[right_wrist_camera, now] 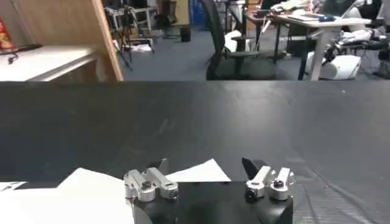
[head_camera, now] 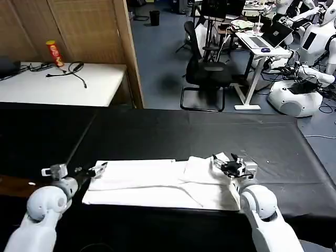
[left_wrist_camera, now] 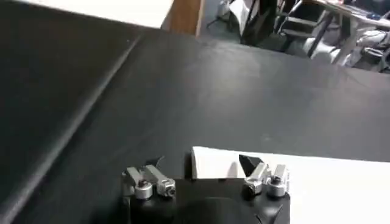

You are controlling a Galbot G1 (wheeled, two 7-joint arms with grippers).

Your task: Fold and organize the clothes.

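Because the T-shirt [head_camera: 157, 184] lies folded into a long white band on the black surface [head_camera: 210, 136], its print is out of sight. Left gripper [head_camera: 100, 169] sits at the band's left end, jaws spread, one finger over the cloth's corner and the other over bare tablecloth. Right gripper [head_camera: 223, 161] hovers over the right end, jaws released, holding nothing. Both forearms reach forward, low.

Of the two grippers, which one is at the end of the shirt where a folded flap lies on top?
The right gripper. At its end of the white T-shirt a folded flap lies on top; the left gripper is at the flat end, at the shirt's corner.
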